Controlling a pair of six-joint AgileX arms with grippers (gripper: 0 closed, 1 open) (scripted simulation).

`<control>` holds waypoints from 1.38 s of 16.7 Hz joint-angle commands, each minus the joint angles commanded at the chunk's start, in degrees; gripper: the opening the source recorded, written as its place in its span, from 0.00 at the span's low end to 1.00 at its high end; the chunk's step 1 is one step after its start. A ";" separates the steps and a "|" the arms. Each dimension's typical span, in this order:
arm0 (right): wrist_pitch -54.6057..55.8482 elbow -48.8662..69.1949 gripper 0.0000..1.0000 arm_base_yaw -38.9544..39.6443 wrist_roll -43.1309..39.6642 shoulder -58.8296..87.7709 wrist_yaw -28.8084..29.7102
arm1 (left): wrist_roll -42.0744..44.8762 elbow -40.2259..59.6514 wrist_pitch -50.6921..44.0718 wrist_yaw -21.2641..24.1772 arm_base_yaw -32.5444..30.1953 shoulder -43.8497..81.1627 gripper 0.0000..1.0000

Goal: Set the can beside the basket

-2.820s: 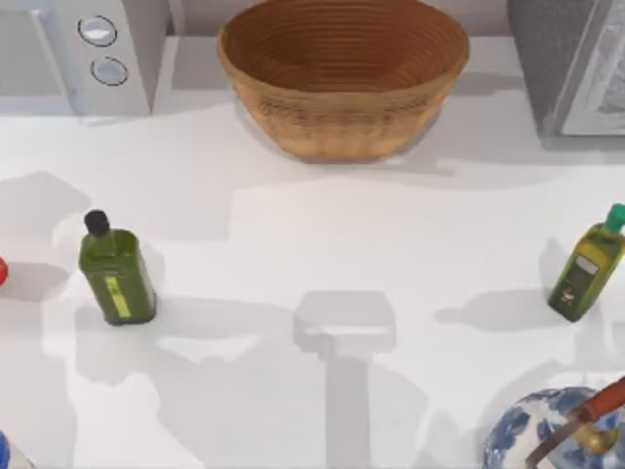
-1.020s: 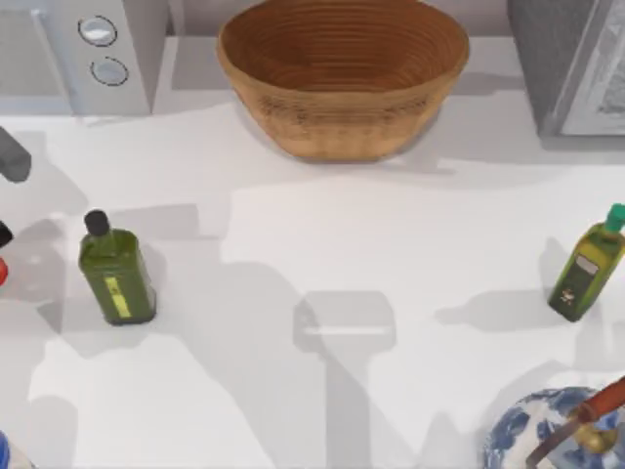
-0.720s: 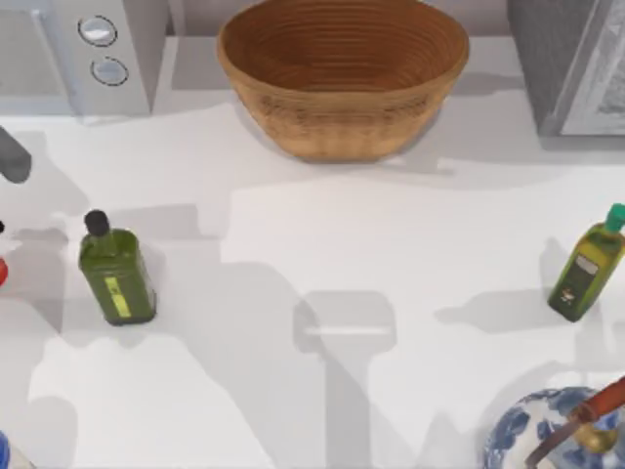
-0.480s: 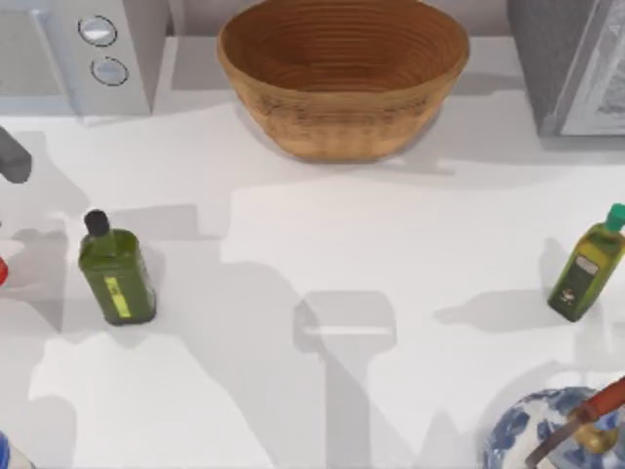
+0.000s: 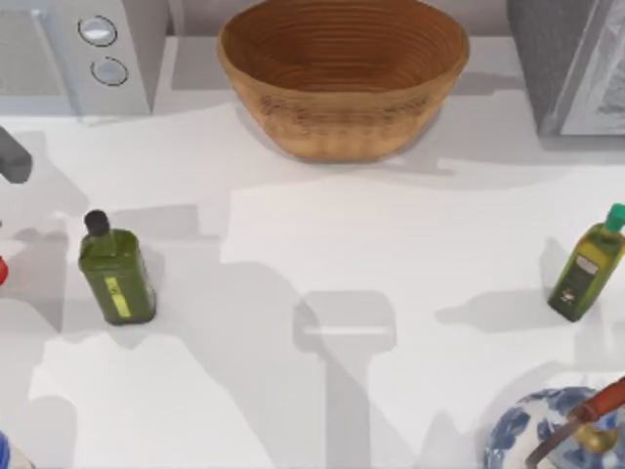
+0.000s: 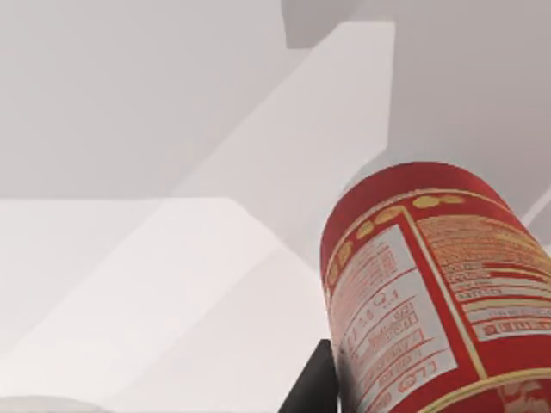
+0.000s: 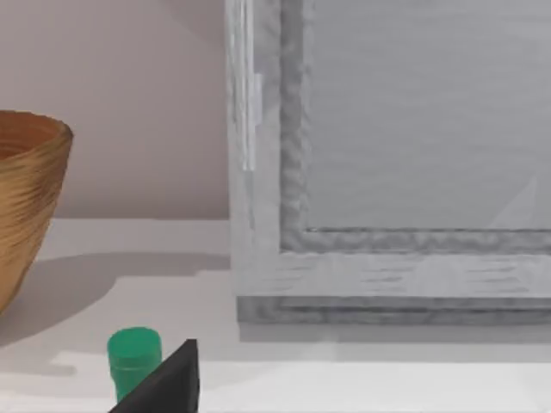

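The can, red with an orange-and-white label, looms close in the left wrist view; a sliver of the can shows at the top view's left edge. A dark part of my left gripper sits right against the can's side. A grey piece of my left arm juts in at the table's left edge, above the can. The wicker basket stands at the back middle of the table, far from the can. The basket's edge and a dark part of my right gripper appear in the right wrist view.
A green bottle stands just right of the can, another green bottle at the right edge. A blue-and-white bowl sits at the front right. A white appliance and a grey appliance flank the basket.
My left arm has come in at the left edge since the earliest frame. Over the last second its dark tip by the can slid out of the top view; nothing else moved.
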 joint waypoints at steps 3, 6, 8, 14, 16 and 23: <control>0.00 0.00 1.00 0.00 0.00 0.00 0.00 | 0.05 -0.03 -0.02 0.01 0.03 -0.15 0.00; 0.00 0.00 1.00 0.00 0.00 0.00 0.00 | -1.73 1.25 0.76 -0.47 -1.08 -0.31 0.00; 0.00 0.00 1.00 0.00 0.00 0.00 0.00 | -5.83 3.75 2.02 -1.38 -3.32 -0.33 0.00; 0.00 0.00 1.00 0.00 0.00 0.00 0.00 | -29.61 11.47 2.75 -3.40 -15.72 3.34 0.00; 0.00 0.00 1.00 0.00 0.00 0.00 0.00 | -40.01 12.71 1.16 -3.25 -20.98 5.54 0.00; 0.00 0.00 1.00 0.00 0.00 0.00 0.00 | -74.67 14.62 -6.41 -0.96 -38.50 10.28 0.00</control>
